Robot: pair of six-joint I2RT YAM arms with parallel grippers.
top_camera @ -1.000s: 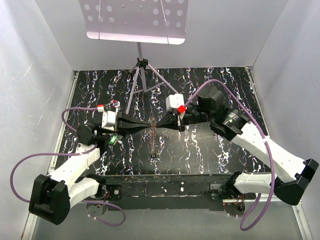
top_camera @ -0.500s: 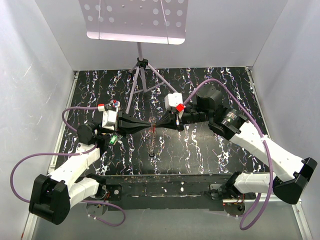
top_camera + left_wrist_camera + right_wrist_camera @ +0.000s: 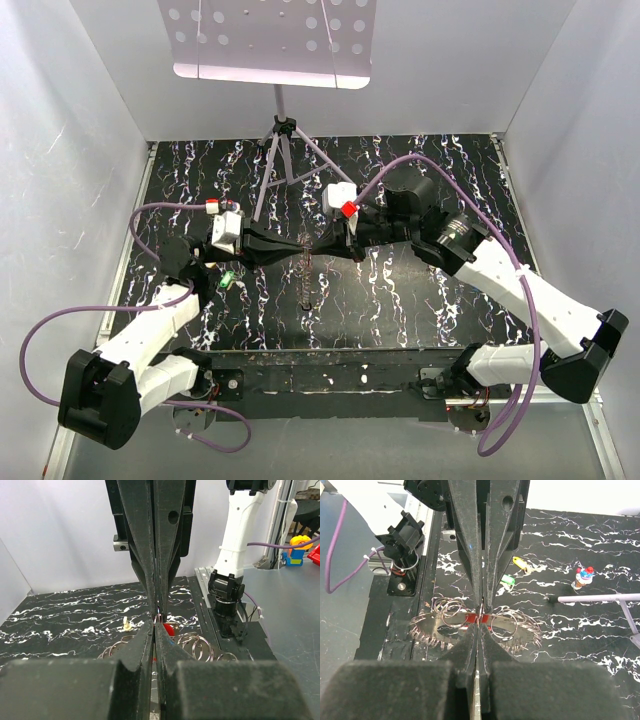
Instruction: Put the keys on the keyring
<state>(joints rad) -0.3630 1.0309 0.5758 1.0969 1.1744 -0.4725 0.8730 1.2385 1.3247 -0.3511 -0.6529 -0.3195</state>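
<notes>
Two claws met tip to tip at the middle of the top view, above the front half of the counter [image 3: 430,300]. The left claw [image 3: 154,624] was clenched, and so was the right claw [image 3: 480,622]. Both pinched the same spot on the upper rim of the keyring [image 3: 517,626], which hung between them, its toothed fringe spreading to either side across the centre of the right wrist view. A red key [image 3: 470,617] sat right at that pinch point, touching the rim. Several smaller wire loops [image 3: 451,614] overlapped the ring's face beside it.

The likely reason for the double grip was that one claw steadied the ring against swinging while the other worked the red key onto it. The fingers hid the contact, so it could not be told which claw had the key and which only the rim.

Farther off, loose keys lay on the counter, not yet threaded. A cream key [image 3: 127,624] was left of centre in the left wrist view. A green key [image 3: 507,580] and, just beyond it, a yellow key [image 3: 519,562] were above centre in the right wrist view, well apart from the ring.

Farthest back, at the top of the top view, stood the music stand [image 3: 272,45].
</notes>
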